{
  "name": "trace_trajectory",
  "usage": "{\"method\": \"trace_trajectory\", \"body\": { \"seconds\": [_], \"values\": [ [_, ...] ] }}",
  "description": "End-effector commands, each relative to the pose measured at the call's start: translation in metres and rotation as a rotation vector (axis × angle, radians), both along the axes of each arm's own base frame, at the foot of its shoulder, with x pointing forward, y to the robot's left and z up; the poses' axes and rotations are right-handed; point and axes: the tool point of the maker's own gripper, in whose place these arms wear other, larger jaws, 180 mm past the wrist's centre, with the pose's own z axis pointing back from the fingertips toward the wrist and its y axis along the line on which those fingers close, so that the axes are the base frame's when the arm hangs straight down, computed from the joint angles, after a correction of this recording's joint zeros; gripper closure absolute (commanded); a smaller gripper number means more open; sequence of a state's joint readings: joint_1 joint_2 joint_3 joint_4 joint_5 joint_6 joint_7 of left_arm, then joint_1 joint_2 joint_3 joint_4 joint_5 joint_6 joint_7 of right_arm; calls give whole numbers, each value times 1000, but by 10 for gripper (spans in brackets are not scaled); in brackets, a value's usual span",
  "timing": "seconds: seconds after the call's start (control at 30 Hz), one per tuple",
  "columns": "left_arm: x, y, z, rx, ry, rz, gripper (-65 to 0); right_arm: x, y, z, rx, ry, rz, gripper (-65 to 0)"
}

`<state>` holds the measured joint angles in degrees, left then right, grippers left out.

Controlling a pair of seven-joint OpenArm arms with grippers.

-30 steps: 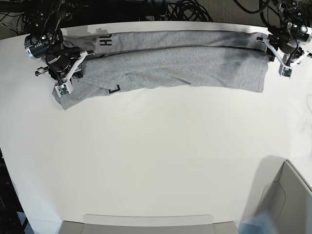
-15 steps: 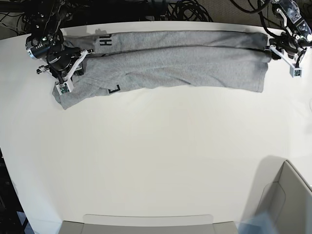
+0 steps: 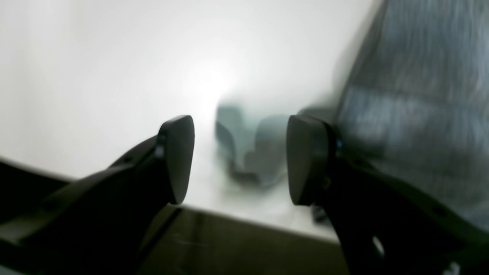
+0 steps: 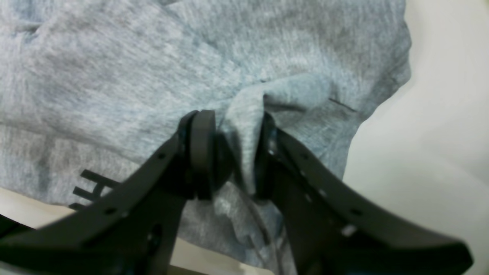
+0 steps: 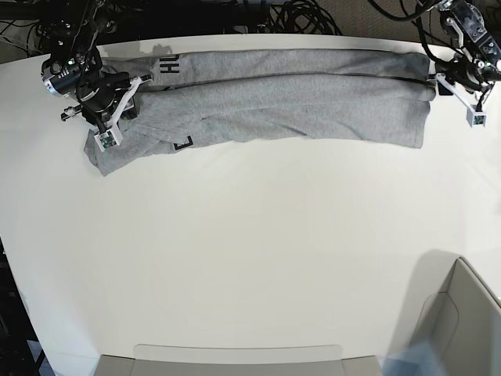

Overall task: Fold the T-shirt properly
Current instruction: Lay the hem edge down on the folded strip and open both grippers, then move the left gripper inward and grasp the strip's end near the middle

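The heather-grey T-shirt (image 5: 297,102) lies folded into a long band along the far edge of the white table (image 5: 250,251). Black lettering shows near its left end (image 5: 168,64). My right gripper (image 5: 135,88) is at that left end. In the right wrist view it (image 4: 237,152) is shut on a pinched-up fold of the T-shirt (image 4: 244,114), with black letters (image 4: 89,185) below. My left gripper (image 5: 443,78) is just off the shirt's right end. In the left wrist view it (image 3: 240,160) is open and empty over bare table, with the T-shirt (image 3: 420,95) to its right.
A grey box (image 5: 462,321) stands at the front right corner. A flat grey tray (image 5: 235,356) lies along the front edge. Black cables (image 5: 297,16) lie behind the table. The table's far edge (image 3: 244,217) runs just under the left gripper's fingers.
My left gripper has moved right, off the shirt's right end. My right gripper has shifted slightly toward the far edge, still on the cloth. The shirt has barely moved.
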<state>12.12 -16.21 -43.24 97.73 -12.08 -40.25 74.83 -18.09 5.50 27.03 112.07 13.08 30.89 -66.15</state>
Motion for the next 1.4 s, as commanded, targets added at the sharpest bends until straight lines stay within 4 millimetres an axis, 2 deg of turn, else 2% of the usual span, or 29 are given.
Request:
{"method": "trace_trajectory", "body": {
  "seconds": [0.0, 0.07, 0.13, 0.23, 0.3, 0.4, 0.57, 0.77, 1.03, 1.23, 1.37],
  "values": [
    [16, 8, 31, 74, -69, -22, -381, 7, 0, 8, -4, -39, 15, -170],
    [21, 2, 56, 132, -90, -48, -381, 7, 1, 8, -2, -39, 17, -170],
    [25, -9, 70, 156, -122, -60, -381, 7, 2, 8, 4, -40, 17, -170],
    [26, -16, 67, 139, -125, -67, -381, 7, 7, 7, 5, -37, 35, -170],
    [29, -33, 51, 97, -96, -107, -381, 8, 7, 8, 4, -38, 37, -170],
    [28, -47, 39, 52, -90, -109, -381, 7, 7, 8, 1, -37, 39, -170],
    [25, -47, 19, 5, -75, -94, -381, 8, 5, 8, -5, -37, 41, -170],
    [18, -50, -20, -91, -53, -61, -381, 8, -1, 9, -25, -37, 47, -170],
    [6, -49, -45, -147, 6, -32, -381, 8, -2, 9, -27, -37, 48, -170],
    [3, -50, -48, -159, 12, -26, -381, 8, -2, 9, -27, -37, 48, -170],
    [-7, -66, -77, -265, 34, 0, -381, 8, -2, 9, -27, -37, 48, -170]
  ]
}}
